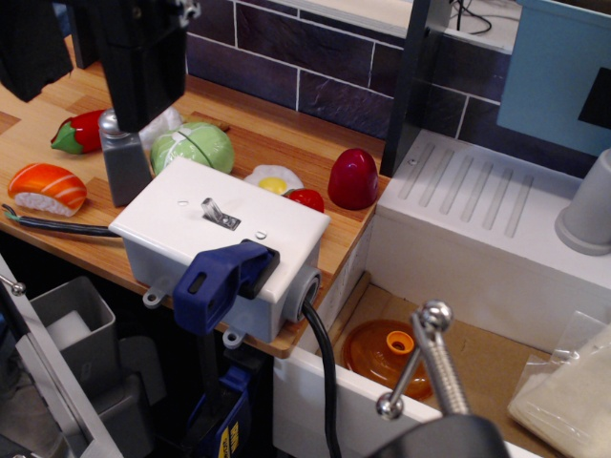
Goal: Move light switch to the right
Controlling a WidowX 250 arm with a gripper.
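Observation.image: light switch lies below tool, apart.

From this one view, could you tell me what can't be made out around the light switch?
- gripper: fingertips show apart, open; the rest is cut by the top edge.
- grey shaker: top partly covered by the arm.
- black cable: runs off the bottom edge.
- light switch: too small to read its position.
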